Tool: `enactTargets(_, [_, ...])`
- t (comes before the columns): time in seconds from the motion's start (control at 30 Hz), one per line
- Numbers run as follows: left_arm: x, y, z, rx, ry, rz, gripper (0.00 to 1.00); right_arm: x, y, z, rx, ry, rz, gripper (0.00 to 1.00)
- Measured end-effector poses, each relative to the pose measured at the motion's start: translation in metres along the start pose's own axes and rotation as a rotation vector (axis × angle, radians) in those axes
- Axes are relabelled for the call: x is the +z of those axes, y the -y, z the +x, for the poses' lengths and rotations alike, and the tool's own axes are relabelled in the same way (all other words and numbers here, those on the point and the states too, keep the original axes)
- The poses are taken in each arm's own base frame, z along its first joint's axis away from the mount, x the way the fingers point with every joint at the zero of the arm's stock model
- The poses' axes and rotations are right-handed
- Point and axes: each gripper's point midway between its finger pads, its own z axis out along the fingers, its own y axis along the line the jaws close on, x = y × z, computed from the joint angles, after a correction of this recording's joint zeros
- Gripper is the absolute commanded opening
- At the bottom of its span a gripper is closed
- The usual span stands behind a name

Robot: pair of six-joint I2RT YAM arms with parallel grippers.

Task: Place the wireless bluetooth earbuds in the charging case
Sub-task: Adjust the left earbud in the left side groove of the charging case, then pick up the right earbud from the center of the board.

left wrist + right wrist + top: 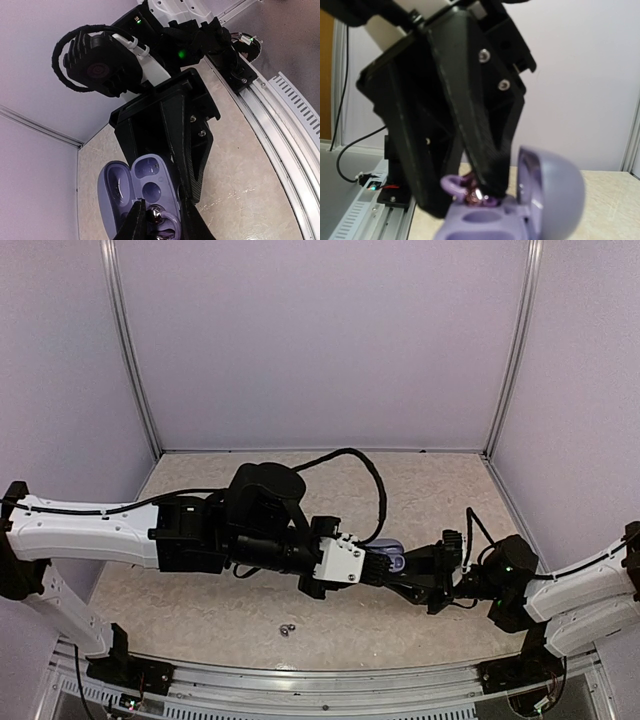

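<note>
The lilac charging case hangs open above the table, its lid swung up. My right gripper is shut on the case from the right; its own fingers stay below the edge of the right wrist view. Coming from the left, my left gripper is shut on a dark purple earbud with a lilac loop. The bud sits at the rim of the case's end well. The other wells show hollow. Another small grey earbud lies on the table near the front edge.
Both arms meet over the middle right of the beige table. A metal rail runs along the near edge. Lilac walls close off the back and sides. A black cable loops above the left wrist.
</note>
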Motion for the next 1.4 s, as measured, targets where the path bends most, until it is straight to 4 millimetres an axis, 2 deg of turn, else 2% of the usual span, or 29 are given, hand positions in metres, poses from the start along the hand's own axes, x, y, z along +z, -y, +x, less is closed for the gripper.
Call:
enactTargets(1.13, [-0.009, -0.0052, -0.0053, -0.14, 0.112, 0.077, 0.12, -0.0016, -0.0051, -0.0049, -0.021, 0.003, -0.023, 0.0])
enactTargets(1.4, [0.0003, 0.0006, 0.0033, -0.191, 0.097, 0.105, 0.11, -0.0018, -0.0059, 0.0013, -0.026, -0.03, -0.017, 0.0])
